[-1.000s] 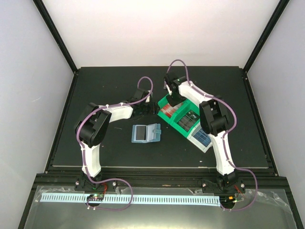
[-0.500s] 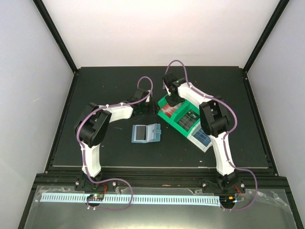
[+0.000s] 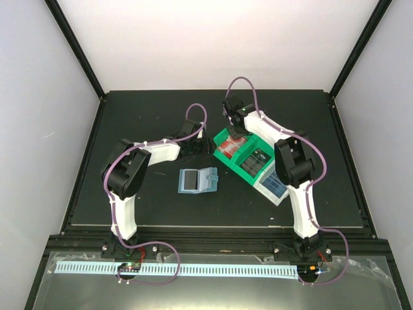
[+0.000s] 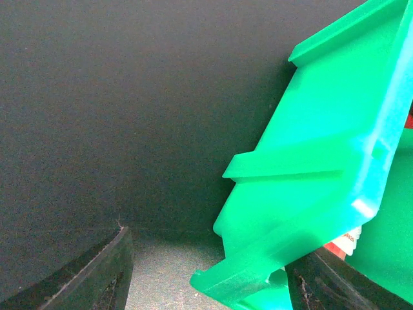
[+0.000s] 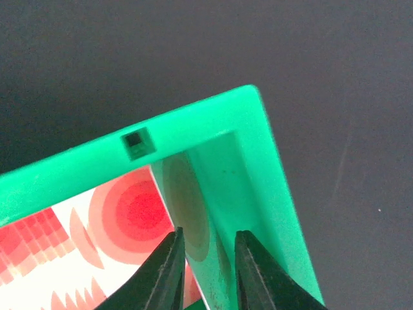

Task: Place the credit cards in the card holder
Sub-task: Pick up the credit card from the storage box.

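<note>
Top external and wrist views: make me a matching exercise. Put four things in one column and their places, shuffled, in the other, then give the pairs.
1. card holder
2. red-and-white card
3. white bin
4. left hand

A. inside the green bin
B. open, astride the green bin's wall
C. lying open on the black mat
D. beside the green bin, toward the right arm's base

Pairs: 1-C, 2-A, 3-D, 4-B

Black table (image 3: 129, 129): open card holder (image 3: 198, 181), green bin (image 3: 224, 150), white bin (image 3: 264, 189).
</note>
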Controlling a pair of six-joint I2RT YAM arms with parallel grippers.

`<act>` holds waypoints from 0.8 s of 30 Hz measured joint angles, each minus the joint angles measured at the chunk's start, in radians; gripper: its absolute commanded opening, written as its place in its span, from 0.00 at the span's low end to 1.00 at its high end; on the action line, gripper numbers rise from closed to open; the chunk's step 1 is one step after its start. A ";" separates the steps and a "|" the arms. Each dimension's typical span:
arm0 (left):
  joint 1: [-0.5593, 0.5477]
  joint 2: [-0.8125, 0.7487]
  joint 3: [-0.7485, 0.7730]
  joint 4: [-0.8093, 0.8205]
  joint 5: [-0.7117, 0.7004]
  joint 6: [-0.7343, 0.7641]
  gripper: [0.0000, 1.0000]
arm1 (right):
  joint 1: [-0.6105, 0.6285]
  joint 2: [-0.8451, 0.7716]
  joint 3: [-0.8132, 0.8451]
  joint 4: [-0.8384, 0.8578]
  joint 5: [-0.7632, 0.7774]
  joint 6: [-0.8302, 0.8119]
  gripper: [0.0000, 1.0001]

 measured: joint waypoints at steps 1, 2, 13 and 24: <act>0.000 0.000 0.000 0.000 0.000 0.000 0.65 | 0.000 0.000 -0.006 0.006 0.006 -0.003 0.22; 0.000 0.000 0.000 0.000 0.000 0.000 0.65 | 0.001 -0.001 -0.007 0.010 0.010 -0.005 0.20; 0.000 0.001 0.000 0.002 0.000 -0.001 0.65 | 0.008 -0.008 -0.050 0.079 0.064 -0.058 0.14; -0.001 0.006 0.005 0.005 0.001 -0.002 0.65 | 0.017 -0.003 -0.157 0.154 0.132 -0.184 0.18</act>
